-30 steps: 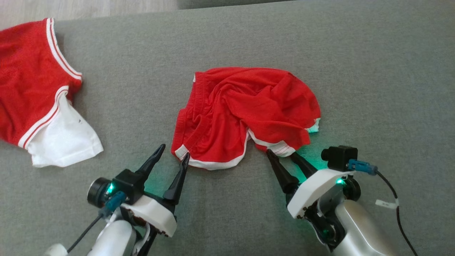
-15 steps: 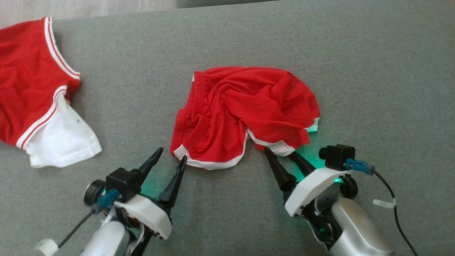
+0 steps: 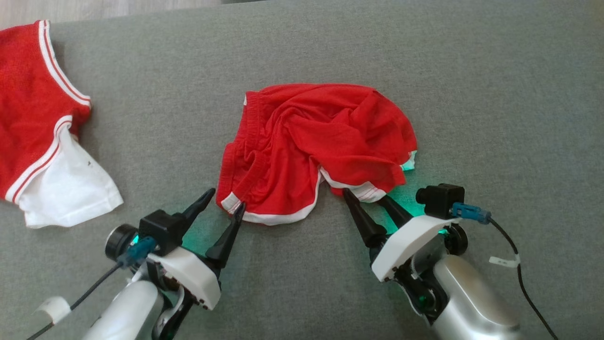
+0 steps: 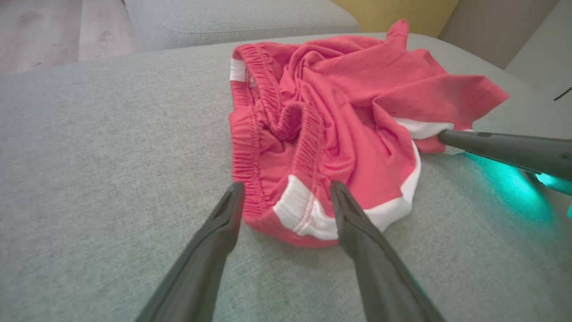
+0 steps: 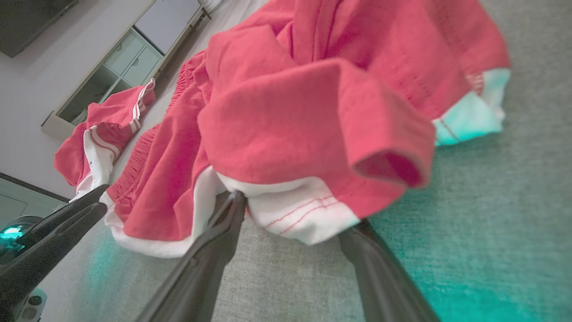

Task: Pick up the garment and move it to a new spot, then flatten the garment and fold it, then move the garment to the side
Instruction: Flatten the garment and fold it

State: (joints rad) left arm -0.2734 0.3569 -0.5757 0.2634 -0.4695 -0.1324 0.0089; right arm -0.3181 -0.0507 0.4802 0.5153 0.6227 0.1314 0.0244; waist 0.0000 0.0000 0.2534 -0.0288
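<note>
Over the last sec. the whole head view has been shifted, so the camera is judged to have moved, not the cloth. Measured vs. the garment (image 3: 321,141) itself, little is changed: the left gripper (image 3: 227,198) has been eased a touch closer to the near-left white-banded corner (image 4: 304,214), and the right gripper (image 3: 362,194) is kept at the striped hem (image 5: 299,214) of the near-right leg opening. Both sets of jaws are held spread wide, as before, w/ nothing pinched yet. In the left wrist view the corner is seen lying between the two fingers; in the right wrist view the hem is draped between and partly over the fingertips. The garment, red shorts w/ white trim, is left crumpled approx. mid-way across the grey cushion (image 3: 472,94), well apart from a second garment (image 3: 33,108) at far left. This is read as step one not yet done: closing on both edges is called for next, then lift & relocate; flattening, folding etc. are outstanding. Re containers: none is used, the cloth being laid straight on the cushion. A pale shelf unit (image 5: 111,76) w/ compartments is glimpsed in the bkgd of the right wrist view; its contents can't be made out.
</note>
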